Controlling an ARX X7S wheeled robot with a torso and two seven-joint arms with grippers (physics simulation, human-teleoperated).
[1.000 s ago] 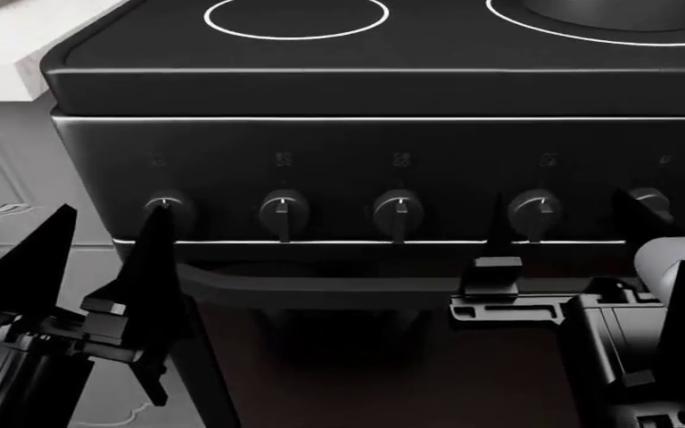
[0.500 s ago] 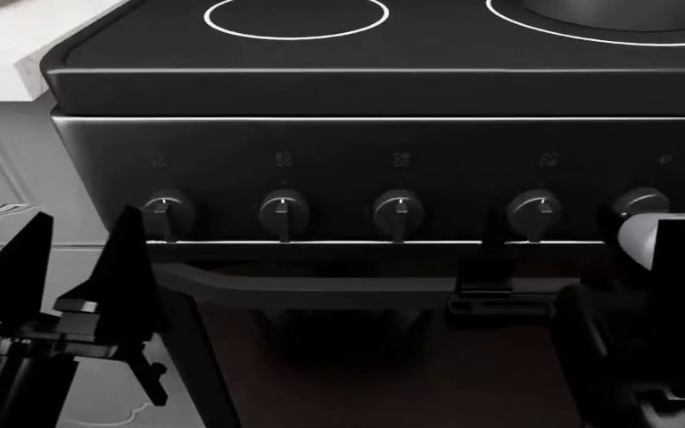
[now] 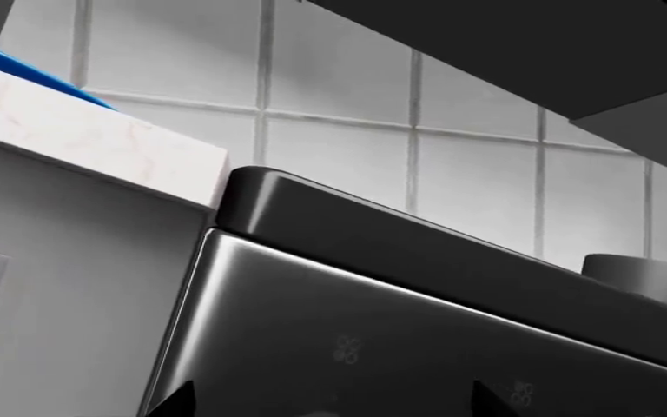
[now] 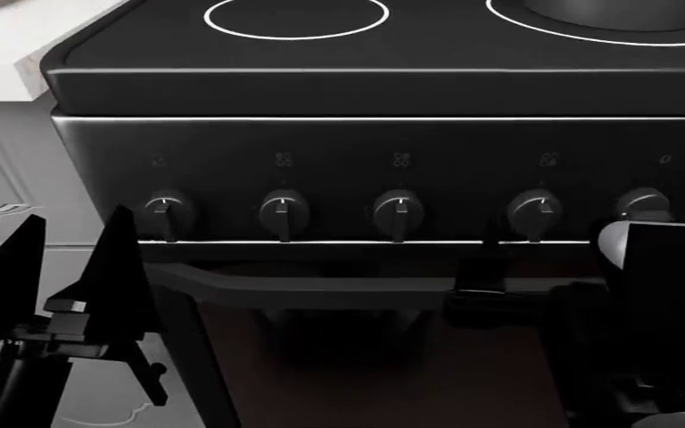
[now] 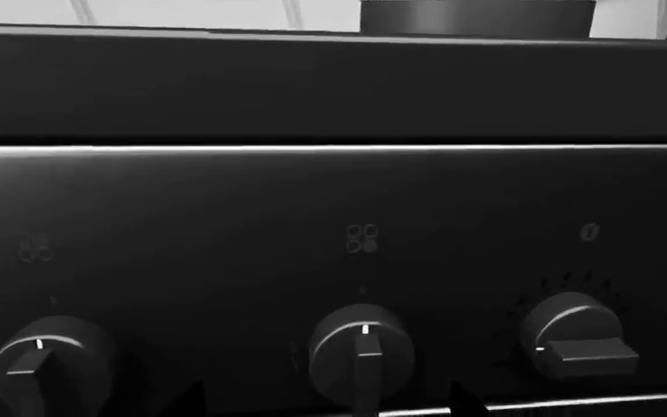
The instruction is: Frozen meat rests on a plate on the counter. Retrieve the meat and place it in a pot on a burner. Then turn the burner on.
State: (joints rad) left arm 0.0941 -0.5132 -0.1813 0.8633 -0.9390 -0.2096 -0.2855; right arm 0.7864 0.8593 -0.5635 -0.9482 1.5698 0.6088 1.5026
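Pot (image 4: 610, 11): dk grey, on burner (image 4: 581, 34)

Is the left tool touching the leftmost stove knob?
No. In the head view the left tool has one fingertip just left of the leftmost knob, with a small visible gap; the left wrist view doesn't show that knob.

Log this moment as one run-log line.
phase: at stove knobs | pot on burner | left gripper open, idle | right gripper: facing knobs, state unclear

Glossy black glass cooktop (image 4: 438, 45), marbled stone counter (image 3: 90, 139) — matt plastic knobs (image 5: 363, 352)
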